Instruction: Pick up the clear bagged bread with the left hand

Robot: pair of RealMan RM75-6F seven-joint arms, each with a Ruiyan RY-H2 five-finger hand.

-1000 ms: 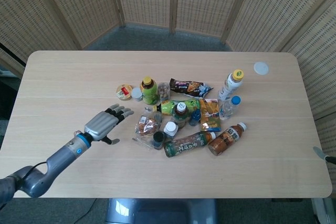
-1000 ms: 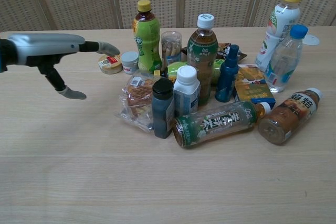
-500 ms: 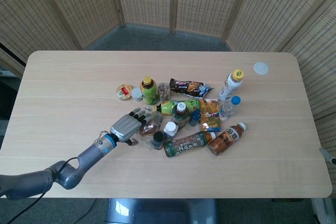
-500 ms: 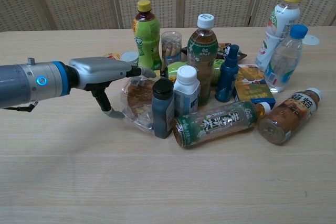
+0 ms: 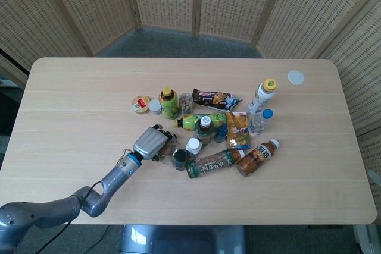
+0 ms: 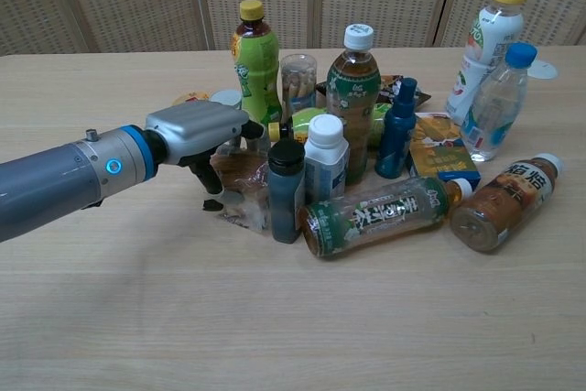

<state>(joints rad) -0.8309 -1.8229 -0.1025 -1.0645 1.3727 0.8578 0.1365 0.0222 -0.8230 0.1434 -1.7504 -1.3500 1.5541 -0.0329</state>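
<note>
The clear bagged bread lies on the table at the left edge of the pile of bottles and snacks. My left hand sits on top of it, fingers curled down over the bag and the thumb tucked at its near edge. From above, the left hand covers most of the bread; only its right side shows. The bag still rests on the table. Only a fingertip of my right hand shows, at the right edge of the head view.
A dark-capped small bottle and a white-capped bottle stand right against the bag. A green bottle and a small round tin are behind it. Two tea bottles lie on their sides further right. Bare table lies near and left.
My left hand has moved right from the bare table onto the bagged bread, and its fingers have curled down over the bag.
</note>
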